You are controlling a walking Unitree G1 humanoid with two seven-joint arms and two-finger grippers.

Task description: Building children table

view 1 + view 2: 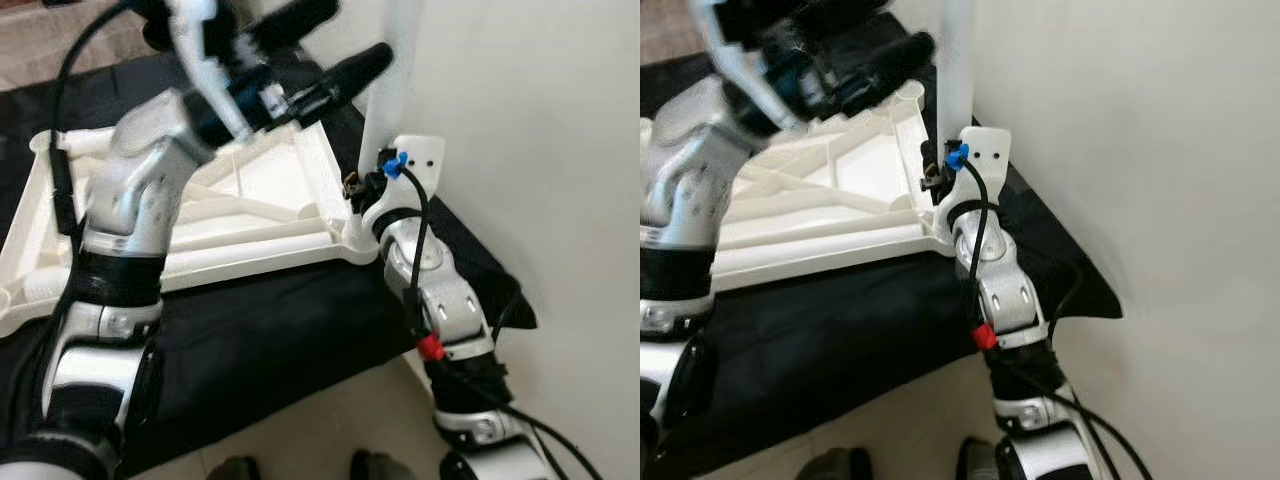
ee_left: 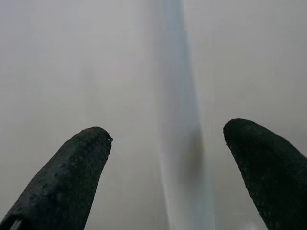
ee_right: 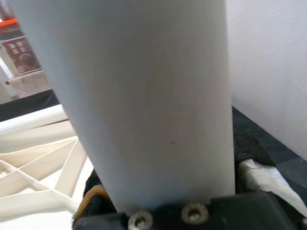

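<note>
One white tabletop point(image 1: 250, 215), one upright white leg point(image 1: 392, 70), one black cloth point(image 1: 270, 330), two claws.

White ribbed tabletop point(image 1: 250, 215) lying underside-up on black cloth point(image 1: 290, 340), upright white leg point(image 1: 395, 70) at its right corner, right pincer point(image 1: 362, 185) there, left pincer point(image 1: 330, 60) raised above, fingers apart.

We see the white ribbed tabletop point(image 1: 250, 200) lying underside-up; a white cylindrical leg point(image 1: 395, 70) stands upright at its corner beside the right gripper point(image 1: 365, 185).
</note>
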